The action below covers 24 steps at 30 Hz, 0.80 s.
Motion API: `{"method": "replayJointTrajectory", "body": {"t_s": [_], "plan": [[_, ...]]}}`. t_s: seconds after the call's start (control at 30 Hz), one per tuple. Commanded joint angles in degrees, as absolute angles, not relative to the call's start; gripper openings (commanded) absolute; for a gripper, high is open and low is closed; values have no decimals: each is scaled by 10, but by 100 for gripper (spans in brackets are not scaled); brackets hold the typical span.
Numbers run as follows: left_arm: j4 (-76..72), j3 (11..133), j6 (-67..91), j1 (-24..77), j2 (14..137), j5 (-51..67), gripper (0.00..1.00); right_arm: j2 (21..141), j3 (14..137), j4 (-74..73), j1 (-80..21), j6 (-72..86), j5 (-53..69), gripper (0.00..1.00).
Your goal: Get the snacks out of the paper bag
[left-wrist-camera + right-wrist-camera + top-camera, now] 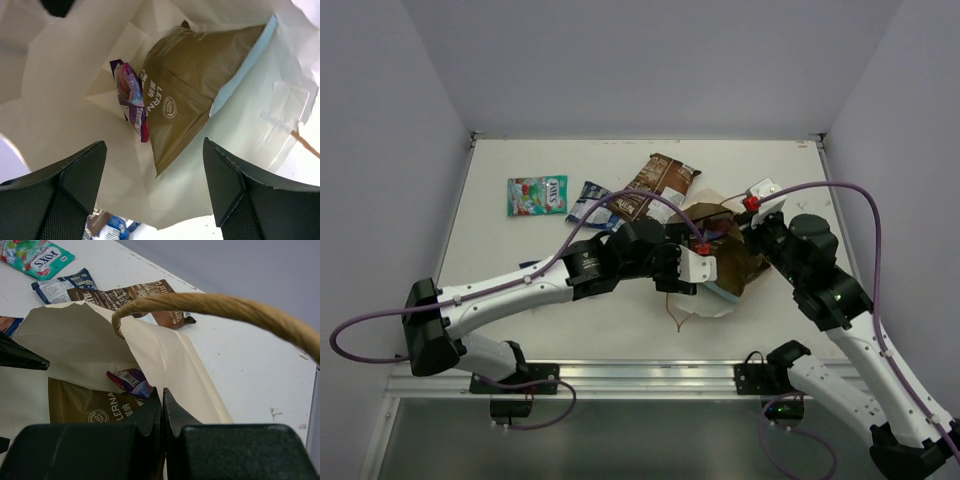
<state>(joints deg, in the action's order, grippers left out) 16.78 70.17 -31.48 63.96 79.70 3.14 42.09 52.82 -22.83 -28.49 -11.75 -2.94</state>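
Packets lay loose on the table [520, 150] in the overhead view: the green-red packet [537, 195], the blue-white packet [588, 203] and the dark brown-white packet [658, 183], all beyond the paper bag [725, 262]. The bag stood upright between the arms.

From the left wrist, the left gripper [155, 195] was pointed into the bag's mouth, its jaws wide apart with nothing between them. Deeper in sat the purple packet [131, 97], touching the olive-brown packet [185, 90].

From the right wrist, the right gripper [162, 407] was fully closed and seemed to pinch the bag's rim under the handle [225, 307].

Closing from there risked catching the paper lining or both packets together. A slipped right pinch would likely let the mouth sag over the left fingers.
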Motion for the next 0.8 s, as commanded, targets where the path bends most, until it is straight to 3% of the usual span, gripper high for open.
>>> {"method": "replayJointTrajectory", "body": {"t_s": [0.0, 0.53, 0.63, 0.73, 0.77], "plan": [[172, 695, -407, 647, 815, 61, 84, 417, 555, -235, -287, -125, -13, 0], [134, 695, -459, 685, 923, 27, 86, 425, 551, -232, -287, -110, 25, 0], [108, 689, -475, 684, 932, 16, 80, 426, 549, -232, -287, -109, 25, 0], [98, 681, -483, 684, 944, 6, 67, 422, 547, -232, -286, -111, 22, 0], [100, 684, -481, 683, 951, 8, 58, 418, 544, -229, -286, -111, 22, 0]]}}
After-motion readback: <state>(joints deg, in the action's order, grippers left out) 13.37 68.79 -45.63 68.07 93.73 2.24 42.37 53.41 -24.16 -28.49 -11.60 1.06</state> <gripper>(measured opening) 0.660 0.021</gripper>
